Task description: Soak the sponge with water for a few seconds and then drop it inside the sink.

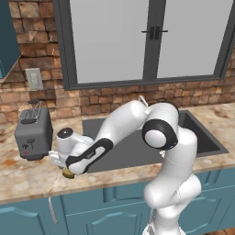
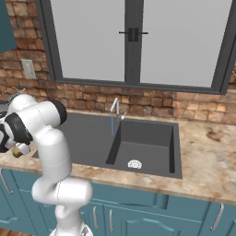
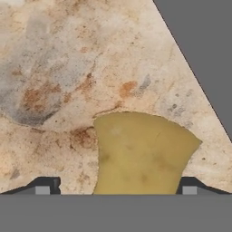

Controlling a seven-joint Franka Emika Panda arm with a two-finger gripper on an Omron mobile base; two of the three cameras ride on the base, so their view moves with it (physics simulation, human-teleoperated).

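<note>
The mustard-yellow sponge (image 3: pixel 142 154) lies on the marbled counter just left of the sink (image 1: pixel 202 137). It shows as a small yellow bit under the hand in both base views, the sponge (image 1: pixel 68 173) and the sponge (image 2: pixel 17 152). My gripper (image 3: pixel 116 188) is lowered over it, open, one fingertip on each side; the right tip stands close to the sponge, the left one apart from it. From the slim silver faucet (image 2: pixel 115 105) a thin pale-blue stream of water (image 2: pixel 112 125) runs into the dark grey sink (image 2: pixel 147 138).
A grey boxy toaster (image 1: pixel 33 133) stands on the counter behind and left of my hand. A brick wall and window close off the back. Blue cabinet fronts (image 1: pixel 82 211) run below the counter's front edge.
</note>
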